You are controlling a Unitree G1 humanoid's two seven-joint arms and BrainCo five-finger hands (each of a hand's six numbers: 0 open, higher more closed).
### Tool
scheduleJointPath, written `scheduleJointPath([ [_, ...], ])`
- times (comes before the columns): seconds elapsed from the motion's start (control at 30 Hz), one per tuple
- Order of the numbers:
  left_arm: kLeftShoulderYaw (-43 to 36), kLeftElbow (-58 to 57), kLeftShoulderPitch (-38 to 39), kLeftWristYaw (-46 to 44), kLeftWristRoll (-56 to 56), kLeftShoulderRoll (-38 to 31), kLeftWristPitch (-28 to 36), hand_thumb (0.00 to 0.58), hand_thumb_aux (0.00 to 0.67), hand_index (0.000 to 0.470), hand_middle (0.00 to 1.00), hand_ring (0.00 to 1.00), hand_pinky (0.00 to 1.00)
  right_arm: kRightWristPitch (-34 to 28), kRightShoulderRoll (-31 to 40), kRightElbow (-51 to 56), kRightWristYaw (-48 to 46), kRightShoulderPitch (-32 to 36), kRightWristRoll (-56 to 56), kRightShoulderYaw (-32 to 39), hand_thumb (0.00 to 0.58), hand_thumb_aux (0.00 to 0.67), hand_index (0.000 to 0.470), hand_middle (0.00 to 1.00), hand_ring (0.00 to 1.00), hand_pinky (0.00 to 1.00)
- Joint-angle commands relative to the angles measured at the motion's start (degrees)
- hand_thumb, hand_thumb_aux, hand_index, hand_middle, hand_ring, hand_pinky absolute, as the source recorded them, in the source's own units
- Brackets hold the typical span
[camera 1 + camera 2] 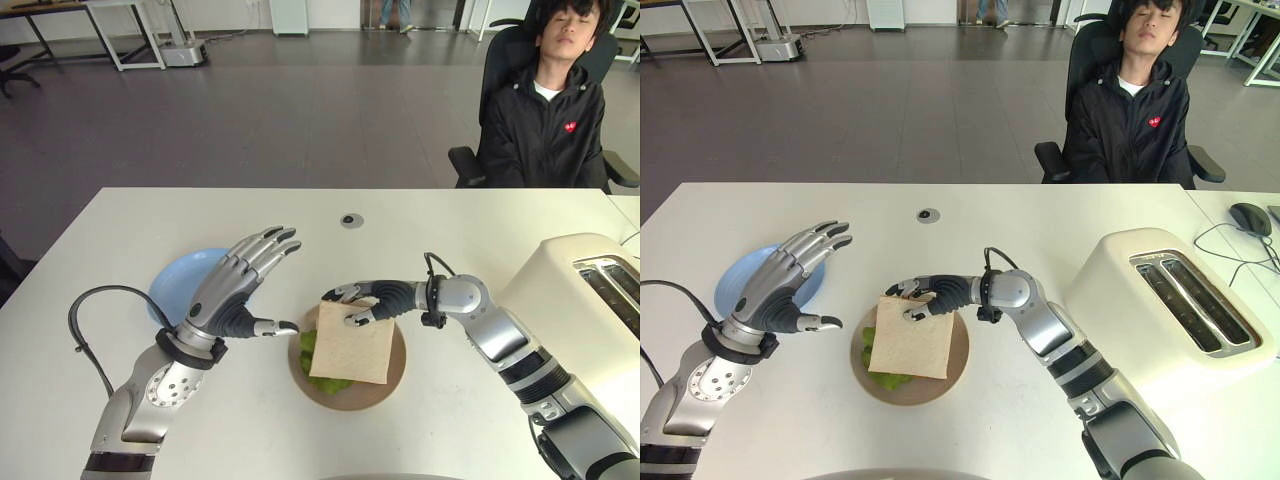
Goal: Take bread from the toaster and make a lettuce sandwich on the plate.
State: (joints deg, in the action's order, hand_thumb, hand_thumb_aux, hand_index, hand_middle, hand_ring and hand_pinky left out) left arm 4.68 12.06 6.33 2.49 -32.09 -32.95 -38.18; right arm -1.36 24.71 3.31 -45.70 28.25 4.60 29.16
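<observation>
The right hand [366, 300] pinches the upper edge of a pale square slice of bread [355, 348]. The slice lies over green lettuce leaves [308, 345] on a round brown plate [392, 383] at the middle of the white counter [200, 215]. The left hand [238, 285] hangs with its fingers spread and holds nothing, just left of that plate and over a light blue round plate [172, 285]. A cream toaster [1170, 310] stands at the right.

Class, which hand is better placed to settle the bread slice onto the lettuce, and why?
Right hand: it pinches the bread over the lettuce on the plate. The left hand is open, beside the plate, holding nothing.
</observation>
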Motion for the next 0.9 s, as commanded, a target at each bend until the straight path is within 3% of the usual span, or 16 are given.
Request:
scheduleJointPath([
  [0.03,-3.17,1.65,3.24,-5.13,0.22,-3.79,-3.81,0.000,0.000,0.000,0.00,0.00,0.00,1.28,-0.85,2.20,0.25,0.00,2.91,0.72,0.579,0.638,0.448,0.00,0.00,0.00],
  [0.13,-5.40,4.06,6.35,-9.31,1.12,-6.01,-5.77,0.000,0.000,0.000,0.00,0.00,0.00,2.00,-1.45,4.20,0.63,-0.20,4.86,1.16,0.576,0.617,0.433,0.00,0.00,0.00],
  [0.2,-6.11,6.21,8.47,-11.77,0.74,-7.00,-6.05,0.000,0.000,0.000,0.00,0.00,0.00,2.22,-1.61,5.07,0.60,-0.45,5.87,1.31,0.557,0.536,0.376,0.00,0.00,0.00],
  [0.4,-6.18,7.66,12.99,-16.79,-1.30,-9.39,-4.97,0.000,0.000,0.000,0.00,0.00,0.00,3.31,-2.34,8.25,-0.13,0.42,6.93,0.95,0.564,0.560,0.393,0.00,0.00,0.00],
  [0.77,-12.45,-0.21,7.23,-15.37,-14.15,-7.33,-2.93,0.000,0.000,0.000,0.00,0.00,0.00,3.42,-3.38,8.34,-0.54,0.45,7.44,0.54,0.569,0.578,0.405,0.00,0.00,0.00],
  [0.87,-12.65,-1.87,7.22,-14.48,-17.08,-8.27,-1.59,0.000,0.000,0.000,0.00,0.00,0.00,3.32,-3.57,7.94,-0.63,0.24,7.59,0.28,0.553,0.525,0.369,0.00,0.00,0.00],
  [0.9,-12.61,-2.18,7.38,-14.39,-17.97,-8.64,-1.03,0.000,0.000,0.000,0.00,0.00,0.00,3.32,-3.52,7.76,-0.41,0.28,7.58,-0.10,0.516,0.447,0.313,0.00,0.00,0.00],
])
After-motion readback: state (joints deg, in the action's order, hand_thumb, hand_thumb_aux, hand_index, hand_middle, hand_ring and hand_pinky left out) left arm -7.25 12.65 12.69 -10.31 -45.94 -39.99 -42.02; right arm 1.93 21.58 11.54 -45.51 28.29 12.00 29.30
